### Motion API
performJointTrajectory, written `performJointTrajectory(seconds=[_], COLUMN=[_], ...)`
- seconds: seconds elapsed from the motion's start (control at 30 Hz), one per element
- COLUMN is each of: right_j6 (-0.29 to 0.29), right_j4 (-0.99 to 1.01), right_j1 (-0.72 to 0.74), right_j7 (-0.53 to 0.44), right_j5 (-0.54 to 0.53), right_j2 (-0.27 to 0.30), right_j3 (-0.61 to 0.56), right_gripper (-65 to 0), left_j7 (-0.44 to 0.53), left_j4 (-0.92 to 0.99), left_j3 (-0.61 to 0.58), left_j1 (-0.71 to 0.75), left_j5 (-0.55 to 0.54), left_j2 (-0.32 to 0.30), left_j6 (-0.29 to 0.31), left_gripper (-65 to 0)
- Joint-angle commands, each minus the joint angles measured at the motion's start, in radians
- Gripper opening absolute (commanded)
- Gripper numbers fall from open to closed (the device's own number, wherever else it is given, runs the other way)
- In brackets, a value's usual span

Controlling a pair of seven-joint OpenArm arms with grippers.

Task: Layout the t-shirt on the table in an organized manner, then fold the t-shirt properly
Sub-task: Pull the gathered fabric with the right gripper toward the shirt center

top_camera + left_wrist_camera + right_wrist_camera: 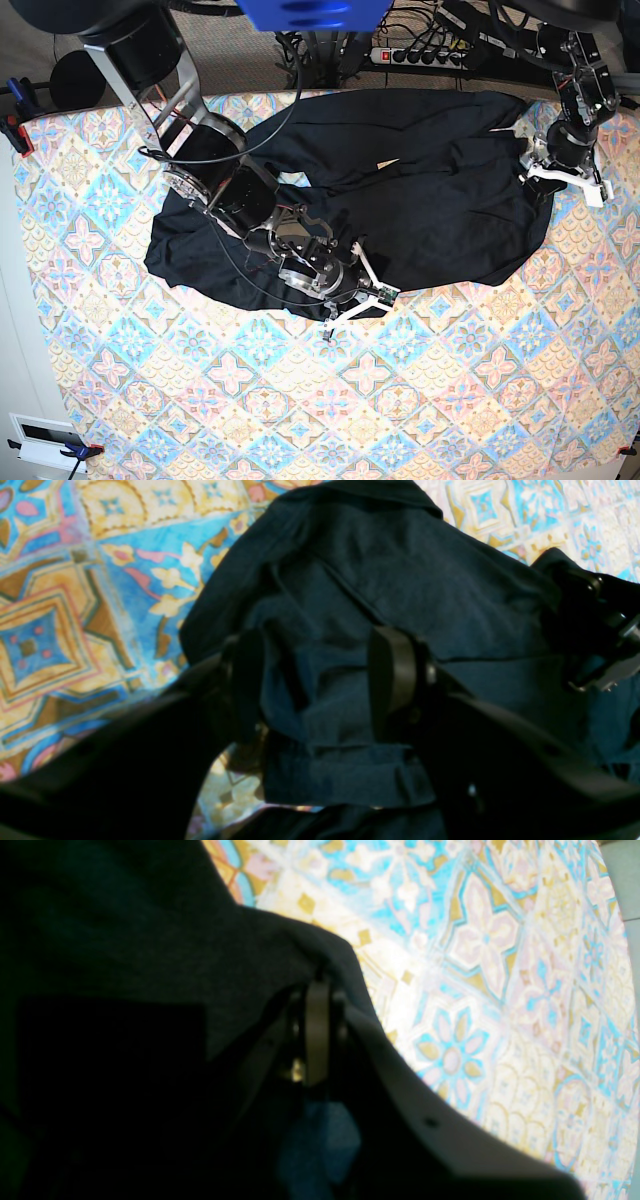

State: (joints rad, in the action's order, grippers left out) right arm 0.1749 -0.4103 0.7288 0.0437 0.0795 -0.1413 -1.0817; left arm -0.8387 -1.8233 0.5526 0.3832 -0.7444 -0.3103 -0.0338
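The black t-shirt (pixel 430 190) lies spread and rumpled across the far half of the patterned table (pixel 300 400). My right gripper (pixel 352 292) sits at the shirt's near hem, around the middle of the table. In the right wrist view that right gripper (pixel 318 985) is shut, pinching the edge of the t-shirt (pixel 125 940) above the table (pixel 500 990). My left gripper (pixel 545 165) is at the shirt's right edge. In the left wrist view the left gripper (pixel 320 680) is open, its fingers (pixel 392 675) astride bunched folds of the t-shirt (pixel 400 570) over the table (pixel 50 630).
A dark part with a metal bracket (pixel 605 640) shows at the right of the left wrist view. Clamps (pixel 12 125) grip the cloth at the table's left edge. A power strip and cables (pixel 420 55) lie behind the table.
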Motion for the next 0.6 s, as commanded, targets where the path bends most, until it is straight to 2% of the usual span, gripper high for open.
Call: performJointTrajectory(seconds=[0.0, 0.1, 0.3, 0.43, 0.57], right_j6=[0.062, 0.061, 0.061, 0.054, -0.039], right_j4=[0.014, 0.004, -0.075, -0.129, -0.138], right_j1=[-0.007, 0.018, 0.099, 0.128, 0.153], right_j7=[0.078, 0.083, 0.121, 0.140, 0.134], right_j5=[0.012, 0.012, 0.016, 0.018, 0.018], right_j2=[0.004, 0.004, 0.006, 0.010, 0.010], right_j3=[-0.002, 0.042, 0.223, 0.286, 0.326], right_gripper=[-65.0, -65.0, -65.0, -65.0, -65.0], left_j7=[0.017, 0.017, 0.017, 0.017, 0.017], left_j4=[-0.017, -0.017, -0.017, -0.017, -0.017], left_j3=[0.008, 0.008, 0.008, 0.008, 0.008], left_j1=[-0.002, 0.000, 0.001, 0.001, 0.000], left_j5=[-0.010, -0.010, -0.010, -0.010, -0.010], left_j2=[-0.013, -0.013, -0.013, -0.013, -0.013], left_j6=[0.002, 0.002, 0.002, 0.002, 0.002], left_gripper=[-34.2, -34.2, -34.2, -34.2, -34.2])
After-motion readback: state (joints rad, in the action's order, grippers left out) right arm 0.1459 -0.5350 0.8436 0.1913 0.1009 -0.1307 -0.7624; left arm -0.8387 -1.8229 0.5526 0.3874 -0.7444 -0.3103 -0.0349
